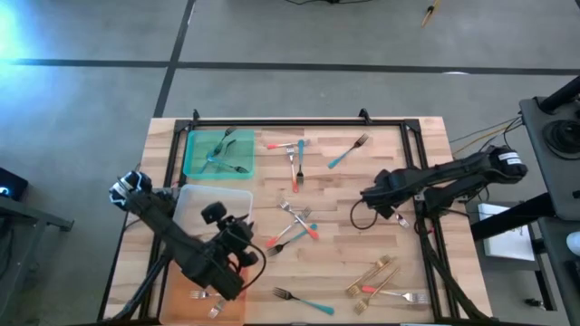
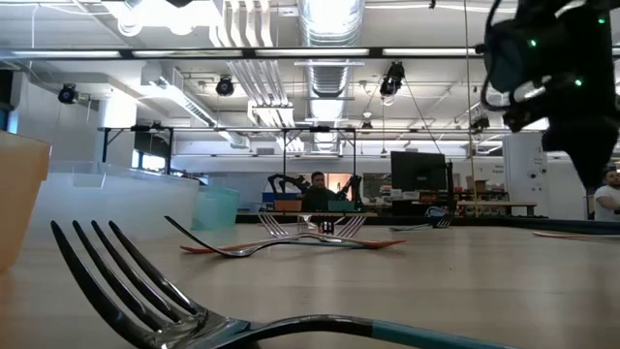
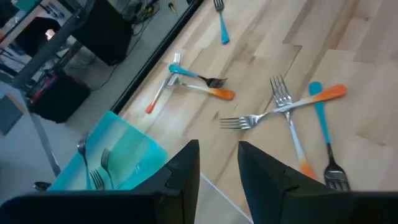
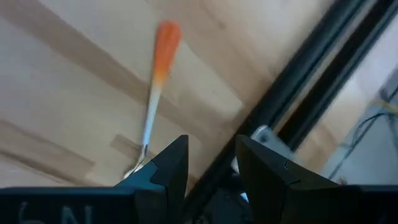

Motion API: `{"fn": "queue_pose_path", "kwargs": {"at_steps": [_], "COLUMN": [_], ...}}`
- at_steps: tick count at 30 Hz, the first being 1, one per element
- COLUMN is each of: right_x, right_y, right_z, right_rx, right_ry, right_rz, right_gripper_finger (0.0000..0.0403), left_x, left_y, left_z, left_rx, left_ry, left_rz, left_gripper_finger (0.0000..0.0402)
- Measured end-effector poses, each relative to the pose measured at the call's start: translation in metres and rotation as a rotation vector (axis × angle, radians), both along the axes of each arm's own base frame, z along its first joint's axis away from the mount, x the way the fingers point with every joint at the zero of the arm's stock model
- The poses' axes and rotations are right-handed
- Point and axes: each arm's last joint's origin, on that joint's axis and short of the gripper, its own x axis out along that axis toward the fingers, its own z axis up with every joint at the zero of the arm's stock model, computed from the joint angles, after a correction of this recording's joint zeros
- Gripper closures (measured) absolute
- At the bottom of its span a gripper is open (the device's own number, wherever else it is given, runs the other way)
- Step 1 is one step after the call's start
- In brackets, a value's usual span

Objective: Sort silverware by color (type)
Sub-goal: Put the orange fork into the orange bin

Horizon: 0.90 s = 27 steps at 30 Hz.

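Note:
Small forks lie scattered on the wooden table: a crossed teal and coral cluster [image 1: 295,223] [image 3: 292,106] in the middle, more [image 1: 295,156] toward the far edge, gold ones [image 1: 373,272] near right. A few forks lie in the green tray [image 1: 217,154] [image 3: 115,155]. My left gripper [image 1: 243,234] [image 3: 217,168] hovers open at the clear tray's right edge, holding nothing. My right gripper [image 1: 388,206] [image 4: 211,165] is open above the table by the right rail. A coral-handled fork [image 4: 158,74] lies past it, with its tine end hidden behind one finger.
A clear tray [image 1: 214,201] and an orange tray [image 1: 201,294] sit near left under my left arm. A black frame rail [image 1: 419,181] [image 4: 311,81] runs along the table's sides. A teal fork [image 1: 304,301] [image 2: 194,310] lies at the near edge. People stand far behind the table.

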Motion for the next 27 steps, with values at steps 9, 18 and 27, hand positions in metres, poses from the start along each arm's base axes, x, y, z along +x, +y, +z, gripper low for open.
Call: {"fn": "queue_pose_path", "kwargs": {"at_steps": [9,18,27], "right_x": [0.007,0.012,0.026], "right_y": [0.002,-0.004,-0.028], "right_z": [-0.002,-0.011,-0.033], "right_rx": [0.126,0.196,0.280], "right_ry": [-0.071,-0.137,-0.089], "right_rz": [-0.038,-0.151,-0.228], "right_gripper_finger": [0.0278,0.0278,0.0290], "left_x": [0.008,0.008,-0.003], "left_y": [0.011,0.012,0.022], "left_z": [0.002,0.003,0.012], "left_rx": [0.044,0.138,0.220], "left_ry": [-0.026,0.036,0.078], "left_rz": [0.026,-0.044,-0.090], "left_gripper_finger": [0.0308,0.0308,0.0308]}}
